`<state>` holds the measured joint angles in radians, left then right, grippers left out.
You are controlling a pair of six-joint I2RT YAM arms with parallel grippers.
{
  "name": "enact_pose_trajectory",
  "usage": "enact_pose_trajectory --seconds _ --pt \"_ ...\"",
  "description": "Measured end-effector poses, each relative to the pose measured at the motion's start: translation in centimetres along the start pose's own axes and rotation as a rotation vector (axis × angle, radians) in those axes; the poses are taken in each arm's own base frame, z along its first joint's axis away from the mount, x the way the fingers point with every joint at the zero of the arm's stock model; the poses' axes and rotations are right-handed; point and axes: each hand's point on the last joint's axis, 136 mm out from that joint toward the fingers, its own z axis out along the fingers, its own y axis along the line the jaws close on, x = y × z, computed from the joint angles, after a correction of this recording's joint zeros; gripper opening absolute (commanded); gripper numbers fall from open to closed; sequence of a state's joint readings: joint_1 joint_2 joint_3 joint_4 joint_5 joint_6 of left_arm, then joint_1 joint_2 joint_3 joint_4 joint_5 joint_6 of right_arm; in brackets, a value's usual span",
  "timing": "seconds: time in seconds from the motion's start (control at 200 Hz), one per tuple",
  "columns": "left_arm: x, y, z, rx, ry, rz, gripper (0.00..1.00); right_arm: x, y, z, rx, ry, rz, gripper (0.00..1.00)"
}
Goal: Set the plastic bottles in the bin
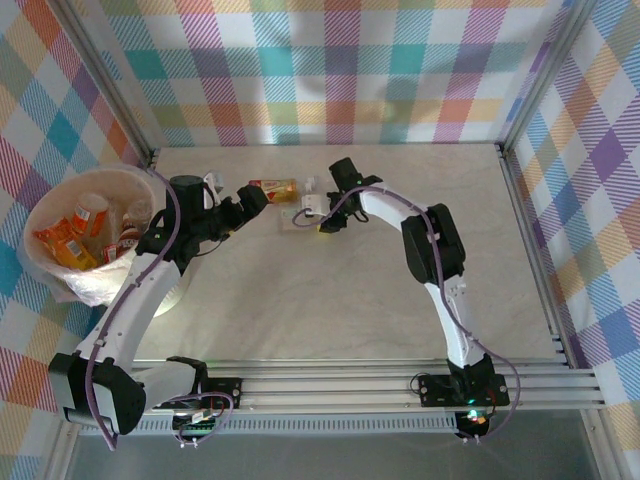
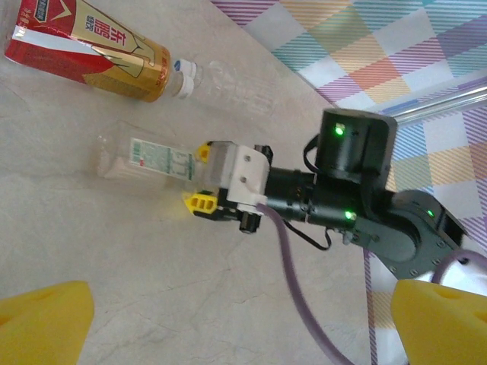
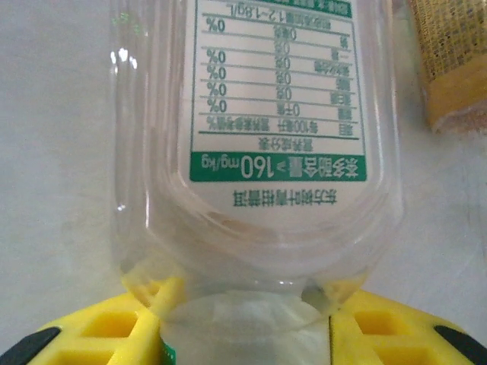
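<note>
**Right arm grips the clear bottle; left arm waits open by the red one**

The right gripper (image 2: 202,179) is closed on the cap end of the clear plastic bottle with a white-and-green label (image 2: 144,160). This bottle lies flat on the pale marbled tabletop (image 1: 350,300), mid-far, and the yellow pads pinch its narrow shoulder, probably because that is easier to grip than the wide body. Just beyond it lies a red-and-gold labelled bottle, also on its side and touched by nothing. The left gripper (image 1: 258,197) hovers near this second bottle with its yellow fingers (image 2: 42,319) spread fully apart and empty, likely placed to take it next. The large round cream bin (image 1: 100,290) stands at the far left with several orange-labelled bottles (image 1: 65,245) already inside, so the held bottle must cross leftward.
</note>
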<state>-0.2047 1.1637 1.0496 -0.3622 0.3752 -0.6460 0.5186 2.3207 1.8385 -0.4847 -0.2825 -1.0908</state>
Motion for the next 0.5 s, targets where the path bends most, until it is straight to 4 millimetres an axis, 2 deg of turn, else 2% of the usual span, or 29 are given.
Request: enact_pose_trajectory --seconds 0.08,0.295,0.39,0.5 --pt "0.1 -0.1 0.0 0.0 0.002 0.001 1.0 -0.8 0.8 -1.8 0.012 -0.036 0.063 0.32" --pt "0.6 0.8 0.4 -0.019 0.008 -0.045 1.0 -4.6 2.3 -8.5 0.116 -0.183 0.236 0.32" --pt "0.6 0.7 0.6 -0.002 0.002 -0.083 1.0 -6.2 3.1 -9.9 0.133 -0.234 0.288 0.32" --pt "0.8 0.0 1.3 0.038 -0.012 -0.12 1.0 -7.2 4.5 -10.2 0.133 -0.261 0.362 0.31"
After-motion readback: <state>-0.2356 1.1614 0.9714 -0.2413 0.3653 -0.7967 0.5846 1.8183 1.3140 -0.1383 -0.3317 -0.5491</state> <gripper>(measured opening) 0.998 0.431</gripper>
